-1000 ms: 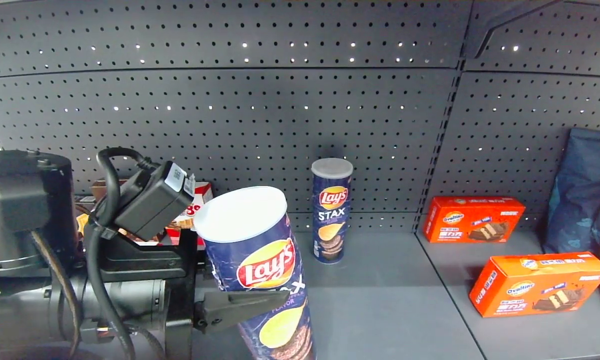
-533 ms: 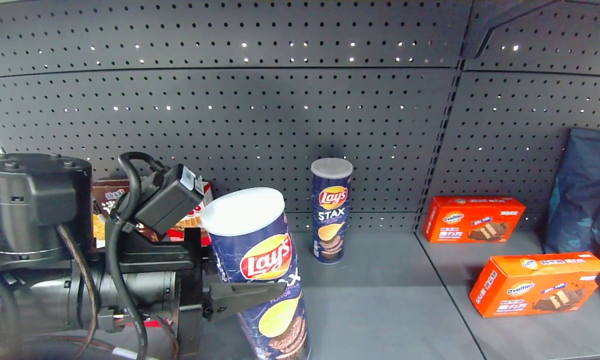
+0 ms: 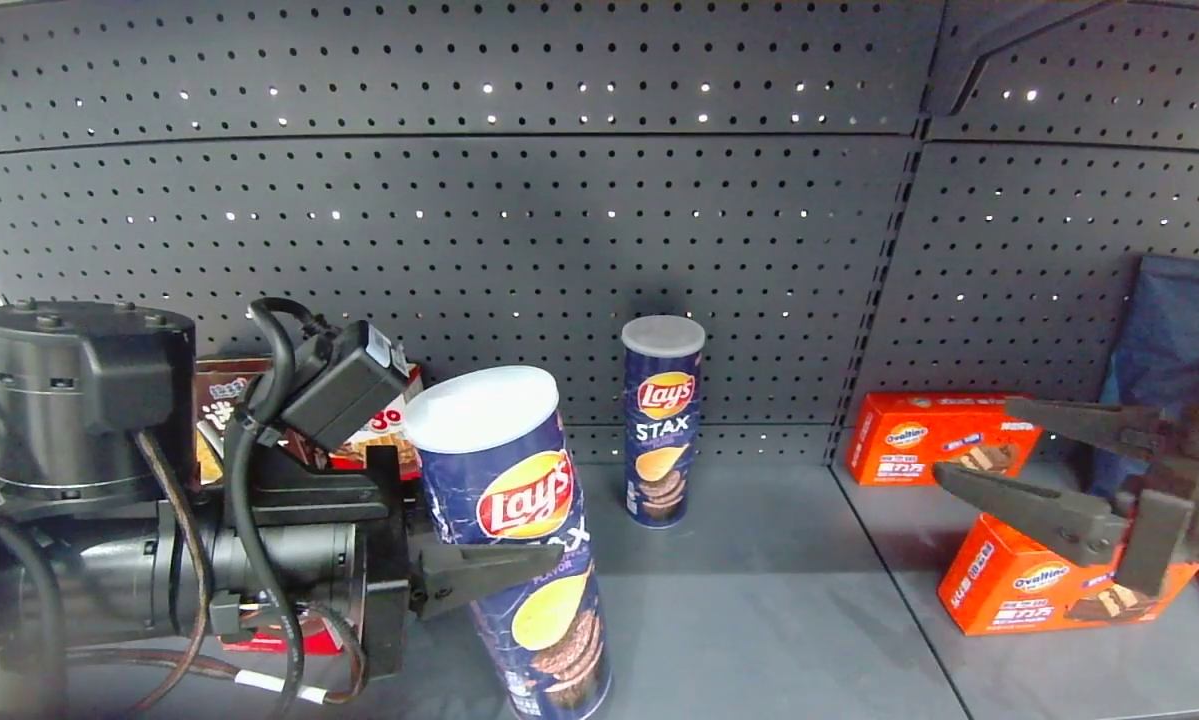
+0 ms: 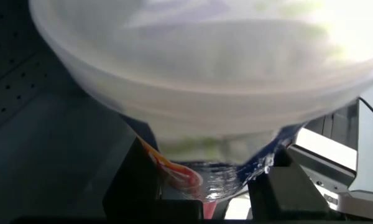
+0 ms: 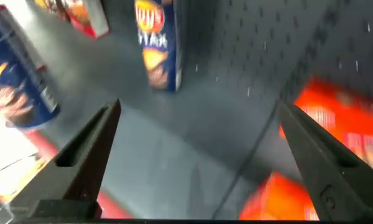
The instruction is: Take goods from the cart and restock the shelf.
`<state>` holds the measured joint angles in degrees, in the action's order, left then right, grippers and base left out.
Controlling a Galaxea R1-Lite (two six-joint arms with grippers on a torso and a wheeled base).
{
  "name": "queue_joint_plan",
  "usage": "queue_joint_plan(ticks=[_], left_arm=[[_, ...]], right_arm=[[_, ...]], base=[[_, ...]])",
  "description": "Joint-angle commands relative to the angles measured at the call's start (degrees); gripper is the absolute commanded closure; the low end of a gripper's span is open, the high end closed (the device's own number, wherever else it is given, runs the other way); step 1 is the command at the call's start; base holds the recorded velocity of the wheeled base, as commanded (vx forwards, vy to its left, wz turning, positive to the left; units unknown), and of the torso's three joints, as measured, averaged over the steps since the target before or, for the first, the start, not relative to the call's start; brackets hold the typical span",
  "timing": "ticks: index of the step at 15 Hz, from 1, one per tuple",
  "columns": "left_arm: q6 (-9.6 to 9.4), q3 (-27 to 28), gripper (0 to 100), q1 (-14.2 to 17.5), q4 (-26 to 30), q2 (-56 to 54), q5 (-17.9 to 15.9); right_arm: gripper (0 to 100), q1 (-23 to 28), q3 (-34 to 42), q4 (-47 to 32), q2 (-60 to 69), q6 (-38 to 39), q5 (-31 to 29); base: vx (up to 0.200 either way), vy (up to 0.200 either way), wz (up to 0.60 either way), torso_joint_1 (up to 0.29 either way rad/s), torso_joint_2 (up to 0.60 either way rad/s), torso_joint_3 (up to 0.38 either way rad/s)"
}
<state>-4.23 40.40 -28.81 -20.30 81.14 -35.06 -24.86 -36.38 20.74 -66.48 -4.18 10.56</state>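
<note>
Chips can (image 3: 524,500) in the left hand (image 3: 514,575), that is what catches the eye: a tall blue tube with a white lid, gripped around its middle by the dark fingers, its top leaning toward the left arm. Its base is low over the front of the grey shelf (image 3: 759,600), though I cannot tell whether it touches. The left wrist view looks down past the lid to the left hand (image 4: 205,186) closed on the tube. A second can (image 3: 663,420) of the same kind stands upright at the back, against the pegboard (image 3: 559,220) and well apart from the held one. On the right side the right hand (image 3: 974,440) hangs spread wide and carrying nothing, in front of one orange box (image 3: 919,435), with another orange box (image 3: 1019,585) below it. Blue bags (image 3: 1169,340) stand at the far right, and a red and white box (image 3: 389,430) shows behind the left arm.
</note>
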Motion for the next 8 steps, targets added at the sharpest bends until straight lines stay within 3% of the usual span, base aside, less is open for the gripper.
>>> queue_joint_plan(ticks=[1, 5, 8], left_arm=[[0.01, 0.2, 100, 0.2, -0.1, 0.2, 0.0], [0.01, 0.3, 100, 0.7, 0.0, 0.4, 0.1], [0.01, 0.3, 100, 0.7, 0.0, 0.4, 0.1]], right_arm=[[0, -0.5, -0.9, 11.1, -14.0, -1.2, 0.2], [0, -1.3, -4.1, 20.3, -25.5, -1.0, 1.0], [0, -0.9, -6.3, 27.0, -31.3, -1.0, 9.1]], base=[[0.000, 0.000, 0.00, 0.000, 0.00, 0.000], [0.000, 0.000, 0.00, 0.000, 0.00, 0.000], [0.000, 0.000, 0.00, 0.000, 0.00, 0.000]])
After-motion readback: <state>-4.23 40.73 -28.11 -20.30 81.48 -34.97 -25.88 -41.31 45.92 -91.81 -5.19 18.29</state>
